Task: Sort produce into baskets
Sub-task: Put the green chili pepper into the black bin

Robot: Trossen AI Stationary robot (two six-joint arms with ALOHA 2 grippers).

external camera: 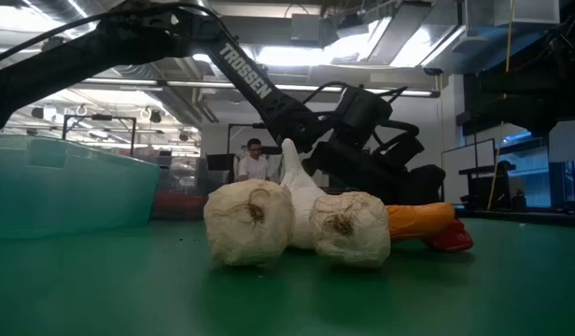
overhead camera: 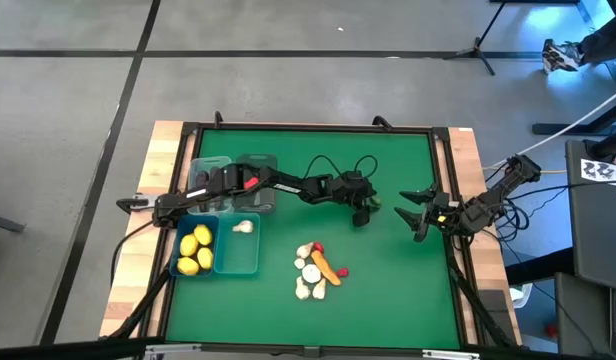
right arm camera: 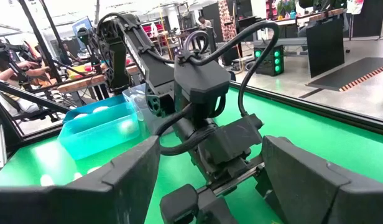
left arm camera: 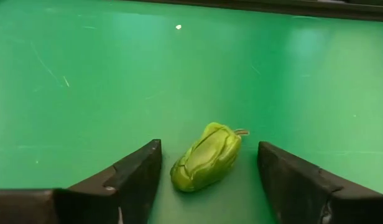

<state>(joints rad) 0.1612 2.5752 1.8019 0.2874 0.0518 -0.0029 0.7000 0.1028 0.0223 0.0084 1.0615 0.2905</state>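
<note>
Left wrist view: left fingers (left arm camera: 210, 180) apart around green pepper (left arm camera: 207, 157) (untouched); right fingers (right arm camera: 210, 180) apart.

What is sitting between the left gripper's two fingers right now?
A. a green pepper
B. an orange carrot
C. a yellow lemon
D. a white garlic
A. In the left wrist view a green pepper lies on the green mat between the open fingers of the left gripper, not touched by either.
</note>
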